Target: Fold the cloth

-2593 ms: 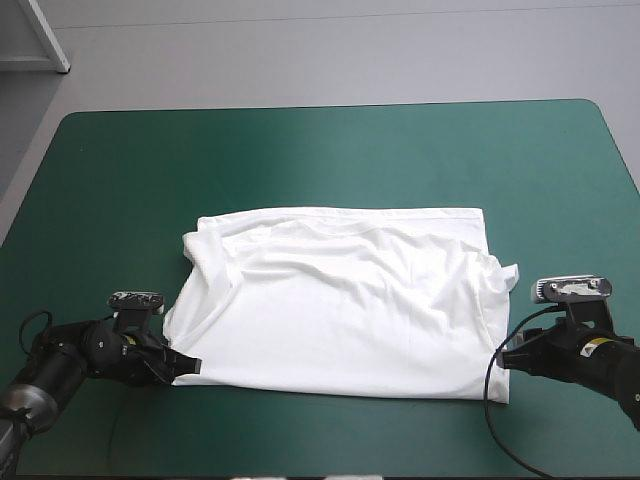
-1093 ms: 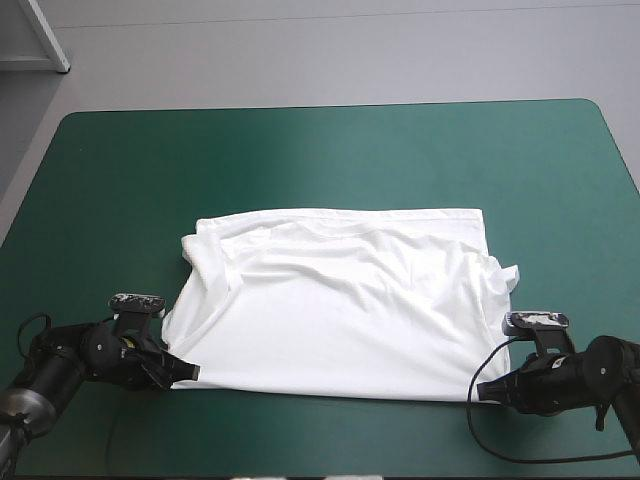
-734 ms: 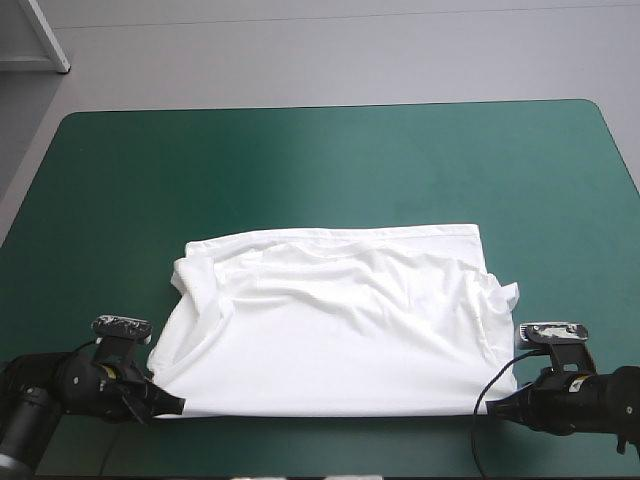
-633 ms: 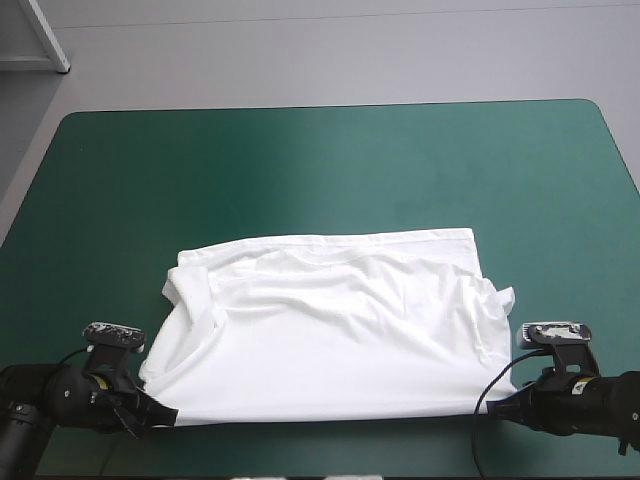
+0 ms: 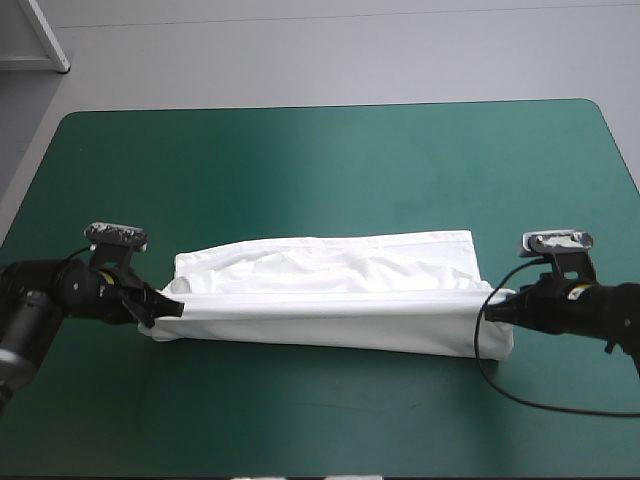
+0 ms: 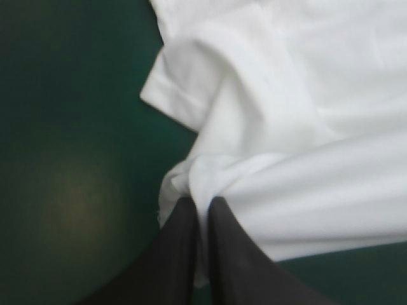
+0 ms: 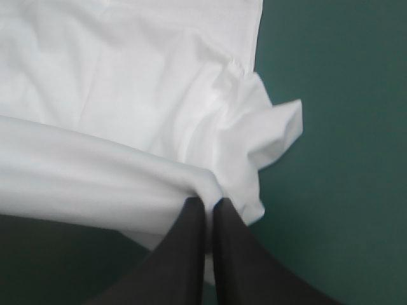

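Observation:
The white T-shirt [image 5: 330, 290] lies across the middle of the teal-green table, its near edge lifted and carried back over the rest, forming a long band. My left gripper [image 5: 168, 309] is shut on the T-shirt's near left corner; in the left wrist view the cloth [image 6: 286, 127] bunches at the meeting tips of that gripper [image 6: 202, 204], with a sleeve [image 6: 175, 95] just beyond. My right gripper [image 5: 497, 306] is shut on the near right corner; the right wrist view shows this gripper [image 7: 208, 204] pinching a fold, a sleeve [image 7: 273, 136] sticking out beside it.
Bare teal-green cover [image 5: 320, 160] stretches beyond the T-shirt to the far edge, and another strip lies in front of it [image 5: 320, 410]. A pale shelf corner [image 5: 35, 40] stands off the table at the far left.
Both grippers have risen and travelled toward the table's far side with the T-shirt's near edge, doubling it over the rest; the shirt now looks far narrower front to back.

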You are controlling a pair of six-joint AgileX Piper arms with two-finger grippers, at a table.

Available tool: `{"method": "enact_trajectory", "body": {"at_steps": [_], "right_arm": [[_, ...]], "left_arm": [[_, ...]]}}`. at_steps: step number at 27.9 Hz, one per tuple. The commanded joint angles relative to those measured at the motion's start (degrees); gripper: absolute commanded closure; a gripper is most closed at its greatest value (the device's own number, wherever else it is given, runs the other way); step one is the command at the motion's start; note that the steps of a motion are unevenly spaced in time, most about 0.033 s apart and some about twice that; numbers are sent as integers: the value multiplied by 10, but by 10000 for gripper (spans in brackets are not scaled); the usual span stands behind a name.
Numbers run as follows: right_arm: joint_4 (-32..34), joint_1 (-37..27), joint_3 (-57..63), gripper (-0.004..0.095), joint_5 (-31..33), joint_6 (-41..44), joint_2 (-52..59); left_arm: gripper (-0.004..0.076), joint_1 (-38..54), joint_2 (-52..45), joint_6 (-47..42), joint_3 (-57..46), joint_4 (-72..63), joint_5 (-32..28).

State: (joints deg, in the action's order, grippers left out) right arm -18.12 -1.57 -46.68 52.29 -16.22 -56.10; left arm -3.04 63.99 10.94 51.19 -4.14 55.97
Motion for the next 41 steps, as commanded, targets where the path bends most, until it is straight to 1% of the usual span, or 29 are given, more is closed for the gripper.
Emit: {"method": "enact_trajectory", "body": {"at_steps": [1,5,6,8,12,16,22,24,25,26,27,29,30,32,33,34,35,38,41], "right_arm": [[-29,-4,-66,925,-73,-49,-72],[-49,-4,-130,925,-102,-83,-155],[-47,-4,-159,925,-109,-90,-193],[-43,-4,-213,925,-111,-90,-251],[-43,-4,-265,926,-104,-95,-326],[-44,-4,-289,926,-87,-102,-369],[-44,-4,-290,924,-82,-112,-379],[-44,-4,-292,892,-82,-109,-379],[-44,-4,-292,849,-82,-109,-379],[-44,-4,-292,801,-82,-109,-379],[-44,-4,-293,713,-84,-109,-377],[-44,-4,-295,591,-93,-109,-376],[-43,-4,-301,507,-99,-109,-375],[-43,-4,-311,416,-120,-109,-375],[-43,-4,-320,394,-139,-109,-374],[-43,-4,-327,394,-148,-109,-374],[-42,-4,-335,397,-154,-109,-374],[-42,-4,-367,397,-138,-103,-370],[-42,-4,-388,402,-103,-88,-360]], "left_arm": [[705,-1,79,4,91,13,-39],[705,-1,164,6,149,13,-65],[705,-1,200,6,165,13,-78],[705,-1,251,6,180,12,-91],[705,-1,312,6,189,6,-96],[705,-1,334,6,190,6,-104],[705,-1,334,6,191,6,-112],[704,-1,334,6,191,6,-111],[699,-1,334,6,191,6,-110],[687,-1,332,7,192,6,-110],[661,-1,330,8,196,4,-109],[582,-1,321,19,209,-9,-103],[527,-1,313,22,219,-20,-102],[415,-1,296,31,245,-42,-103],[370,-1,289,37,260,-55,-105],[335,-1,283,45,276,-67,-109],[316,-1,280,54,290,-78,-111],[308,-1,279,78,338,-109,-105],[309,-1,278,91,364,-153,-74]]}}
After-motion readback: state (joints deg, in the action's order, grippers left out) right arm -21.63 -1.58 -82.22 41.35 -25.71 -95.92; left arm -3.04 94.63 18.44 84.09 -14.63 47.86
